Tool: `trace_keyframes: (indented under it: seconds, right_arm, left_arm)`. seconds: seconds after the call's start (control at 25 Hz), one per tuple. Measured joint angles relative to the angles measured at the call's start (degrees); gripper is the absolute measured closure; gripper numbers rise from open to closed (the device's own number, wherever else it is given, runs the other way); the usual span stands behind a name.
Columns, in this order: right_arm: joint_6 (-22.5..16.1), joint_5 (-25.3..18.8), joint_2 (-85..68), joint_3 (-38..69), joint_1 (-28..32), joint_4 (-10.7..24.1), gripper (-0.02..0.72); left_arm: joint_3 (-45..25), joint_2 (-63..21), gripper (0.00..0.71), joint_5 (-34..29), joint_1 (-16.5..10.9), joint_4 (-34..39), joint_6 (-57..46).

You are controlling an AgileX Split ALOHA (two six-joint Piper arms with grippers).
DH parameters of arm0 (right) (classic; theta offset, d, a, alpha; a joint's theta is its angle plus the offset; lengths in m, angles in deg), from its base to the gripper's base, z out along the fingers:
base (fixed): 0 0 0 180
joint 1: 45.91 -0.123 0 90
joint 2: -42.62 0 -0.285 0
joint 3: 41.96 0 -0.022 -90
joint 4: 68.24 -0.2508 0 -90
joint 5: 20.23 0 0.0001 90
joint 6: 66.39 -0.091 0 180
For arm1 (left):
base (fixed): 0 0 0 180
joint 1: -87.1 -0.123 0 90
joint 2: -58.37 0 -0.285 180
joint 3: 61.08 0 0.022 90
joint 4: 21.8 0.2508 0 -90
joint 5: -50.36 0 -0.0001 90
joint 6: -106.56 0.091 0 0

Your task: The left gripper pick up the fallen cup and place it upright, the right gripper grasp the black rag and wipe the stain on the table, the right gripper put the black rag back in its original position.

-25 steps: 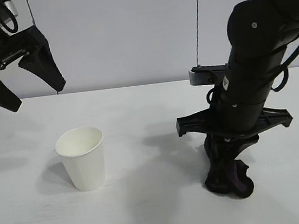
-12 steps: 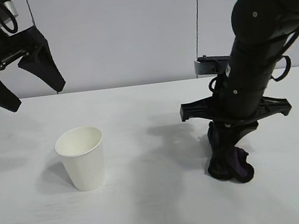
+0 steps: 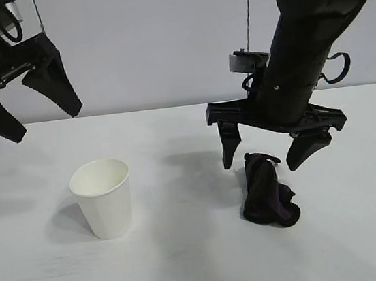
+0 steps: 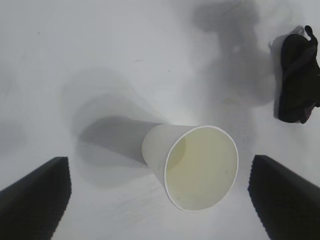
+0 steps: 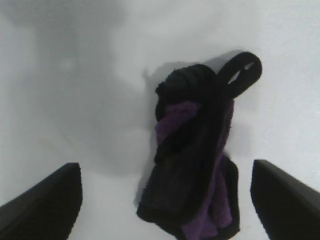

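Observation:
The white paper cup (image 3: 104,198) stands upright on the white table (image 3: 189,264), left of centre; it also shows in the left wrist view (image 4: 192,165). My left gripper (image 3: 35,121) hangs open and empty high above the table at the far left. The black rag (image 3: 266,192) with purple streaks and a loop tab lies bunched on the table at the right, and shows in the right wrist view (image 5: 195,165). My right gripper (image 3: 266,165) is open just above the rag, its fingers spread to either side of it and apart from it. No stain shows on the table.
A grey wall panel (image 3: 162,41) stands behind the table's far edge. The rag also shows far off in the left wrist view (image 4: 297,80).
My right gripper carried the rag a little left and back, opened, let it go and rose. The rag now lies free on the table. The left arm and cup have not moved.

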Motion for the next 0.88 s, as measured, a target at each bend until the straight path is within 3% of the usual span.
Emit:
trace_keyframes:
  seconds: [0.32, 0.88]
  right_arm:
    - [5.81, -4.48, -12.17, -0.11, 6.55, -7.40, 0.050]
    - [6.44, -5.09, -12.59, -0.11, 6.96, -10.09, 0.050]
  left_arm:
    - [0.00, 0.00, 0.017, -0.32, 0.10, -2.69, -2.56]
    - [0.00, 0.00, 0.017, -0.21, 1.13, -3.23, -2.76]
